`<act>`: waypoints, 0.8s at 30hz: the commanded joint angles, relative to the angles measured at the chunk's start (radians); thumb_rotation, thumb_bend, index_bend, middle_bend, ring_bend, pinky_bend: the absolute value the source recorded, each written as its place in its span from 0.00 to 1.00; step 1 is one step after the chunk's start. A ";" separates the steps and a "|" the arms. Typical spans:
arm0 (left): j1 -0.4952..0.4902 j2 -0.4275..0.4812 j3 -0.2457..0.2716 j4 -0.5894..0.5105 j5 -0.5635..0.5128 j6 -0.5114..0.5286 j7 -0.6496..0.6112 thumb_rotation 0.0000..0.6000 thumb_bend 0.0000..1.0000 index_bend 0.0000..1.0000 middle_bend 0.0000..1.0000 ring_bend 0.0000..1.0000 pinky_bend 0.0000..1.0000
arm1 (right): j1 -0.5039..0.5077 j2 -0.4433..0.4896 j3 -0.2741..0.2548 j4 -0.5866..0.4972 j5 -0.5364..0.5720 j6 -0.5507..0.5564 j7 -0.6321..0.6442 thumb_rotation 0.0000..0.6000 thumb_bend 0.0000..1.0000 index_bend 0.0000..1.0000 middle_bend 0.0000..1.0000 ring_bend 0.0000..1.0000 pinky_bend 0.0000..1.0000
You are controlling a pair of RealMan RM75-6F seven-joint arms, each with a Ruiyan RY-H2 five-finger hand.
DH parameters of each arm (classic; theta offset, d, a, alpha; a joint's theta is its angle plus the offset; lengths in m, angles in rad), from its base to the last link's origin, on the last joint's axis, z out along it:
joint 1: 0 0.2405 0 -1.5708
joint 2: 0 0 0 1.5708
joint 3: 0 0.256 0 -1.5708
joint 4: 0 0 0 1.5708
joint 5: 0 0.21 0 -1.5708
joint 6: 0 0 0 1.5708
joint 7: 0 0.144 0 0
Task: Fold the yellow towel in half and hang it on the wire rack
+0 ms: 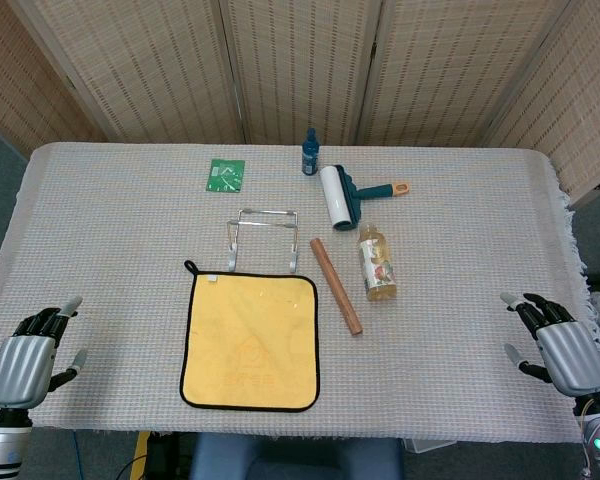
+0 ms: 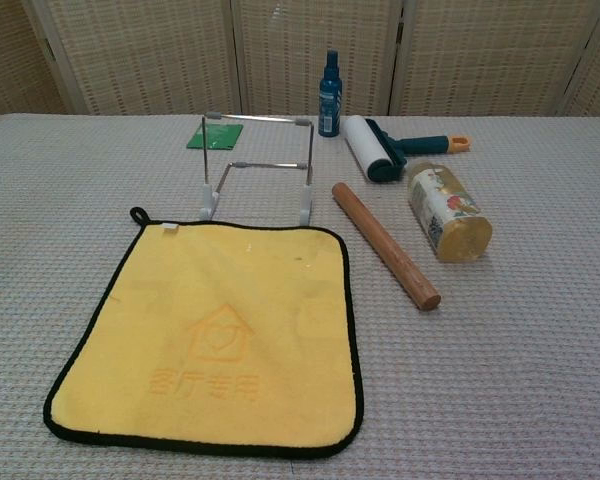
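Observation:
The yellow towel (image 1: 251,340) (image 2: 218,335) with a black border lies flat and unfolded on the table, near the front edge. Just behind it stands the wire rack (image 1: 263,238) (image 2: 257,168), upright and bare. My left hand (image 1: 28,358) hovers at the table's front left corner, well left of the towel, fingers apart and holding nothing. At the front right corner my right hand (image 1: 560,343) is likewise open and empty, far from the towel. The chest view shows neither hand.
A wooden rolling pin (image 1: 337,285) (image 2: 385,243) lies right of the towel, a bottle (image 1: 377,263) (image 2: 447,212) on its side beyond it. Behind are a lint roller (image 1: 342,195) (image 2: 375,147), a blue spray bottle (image 1: 310,153) (image 2: 329,93) and a green card (image 1: 225,175) (image 2: 215,136).

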 commanded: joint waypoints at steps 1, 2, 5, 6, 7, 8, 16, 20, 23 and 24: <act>-0.003 -0.002 0.002 0.002 0.003 -0.003 0.000 1.00 0.36 0.15 0.32 0.25 0.32 | 0.001 -0.001 0.000 0.001 0.001 -0.001 0.001 1.00 0.34 0.14 0.31 0.20 0.24; -0.004 -0.001 0.003 0.002 0.003 -0.005 0.001 1.00 0.36 0.15 0.32 0.25 0.32 | 0.001 -0.001 0.000 0.002 0.001 -0.001 0.003 1.00 0.34 0.14 0.31 0.20 0.24; -0.006 0.007 0.010 -0.005 0.001 -0.018 0.002 1.00 0.36 0.15 0.32 0.25 0.32 | 0.001 -0.002 -0.002 0.005 0.000 0.001 0.007 1.00 0.34 0.14 0.31 0.20 0.24; -0.008 0.012 0.014 -0.010 0.001 -0.025 0.000 1.00 0.36 0.15 0.32 0.25 0.32 | 0.001 -0.002 -0.003 0.006 -0.002 0.002 0.008 1.00 0.33 0.14 0.31 0.20 0.24; -0.008 0.017 0.017 -0.014 0.001 -0.029 0.000 1.00 0.36 0.16 0.32 0.25 0.32 | 0.001 -0.002 -0.004 0.007 -0.003 0.003 0.009 1.00 0.33 0.14 0.31 0.20 0.24; -0.008 0.022 0.021 -0.017 0.003 -0.033 0.001 1.00 0.36 0.16 0.32 0.25 0.32 | 0.000 -0.001 -0.004 0.007 -0.005 0.005 0.012 1.00 0.33 0.14 0.31 0.20 0.24; -0.018 0.043 0.048 -0.018 0.039 -0.057 -0.034 1.00 0.36 0.19 0.32 0.25 0.32 | -0.001 0.007 -0.011 0.002 -0.018 0.015 0.016 1.00 0.33 0.14 0.31 0.20 0.24; -0.038 0.047 0.072 0.014 0.100 -0.078 -0.098 1.00 0.36 0.23 0.33 0.29 0.36 | 0.002 0.013 -0.013 -0.009 -0.026 0.015 0.010 1.00 0.33 0.14 0.31 0.20 0.24; -0.053 0.038 0.085 0.049 0.138 -0.088 -0.133 1.00 0.36 0.28 0.40 0.39 0.42 | 0.005 0.015 -0.013 -0.016 -0.027 0.012 0.005 1.00 0.33 0.14 0.31 0.21 0.24; -0.060 0.035 0.092 0.062 0.153 -0.097 -0.144 1.00 0.36 0.30 0.43 0.43 0.48 | 0.006 0.016 -0.013 -0.020 -0.028 0.010 0.003 1.00 0.33 0.14 0.31 0.21 0.24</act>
